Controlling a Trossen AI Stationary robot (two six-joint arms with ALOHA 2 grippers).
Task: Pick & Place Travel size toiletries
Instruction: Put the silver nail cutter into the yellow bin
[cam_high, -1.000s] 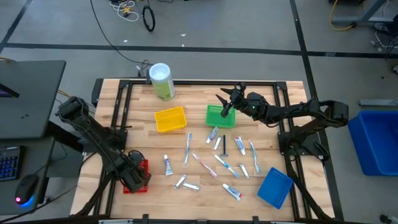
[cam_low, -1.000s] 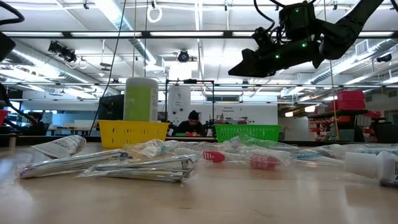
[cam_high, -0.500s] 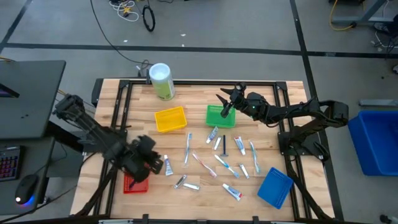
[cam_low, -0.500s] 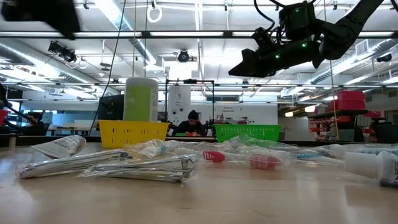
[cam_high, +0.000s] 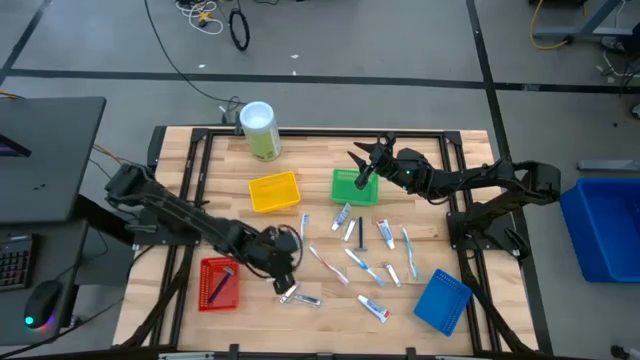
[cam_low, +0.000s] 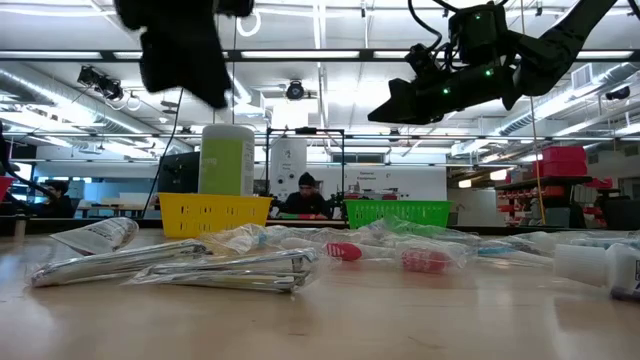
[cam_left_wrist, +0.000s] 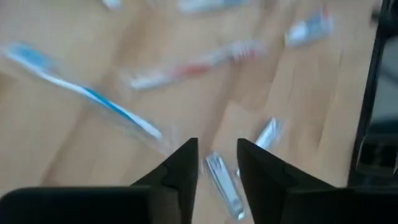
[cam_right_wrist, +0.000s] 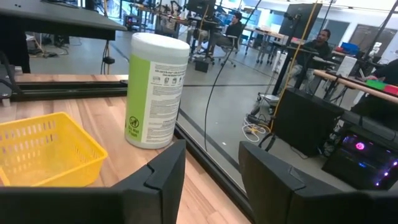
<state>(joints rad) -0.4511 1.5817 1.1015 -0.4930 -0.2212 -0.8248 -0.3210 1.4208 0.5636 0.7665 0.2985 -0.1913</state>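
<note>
Pale wood-grain surface (cam_high: 330, 310) with black frame rails. Yellow basket (cam_high: 273, 192), green basket (cam_high: 354, 186), red basket (cam_high: 218, 283), blue basket (cam_high: 442, 300). Canister (cam_high: 259, 131) lime green with white lid. Small tubes (cam_high: 372, 309) white with red and blue marks; toothbrushes (cam_high: 302, 240) blue and white. Both arms dark.

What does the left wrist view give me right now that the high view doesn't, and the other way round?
Only the left wrist view shows the left gripper open, with a small silver packet straight ahead between its fingers.

Only the high view shows the layout: the red basket, yellow basket, green basket and blue basket, the canister, and the right gripper over the green basket.

Both show the toothbrushes and tubes scattered on the table.
</note>
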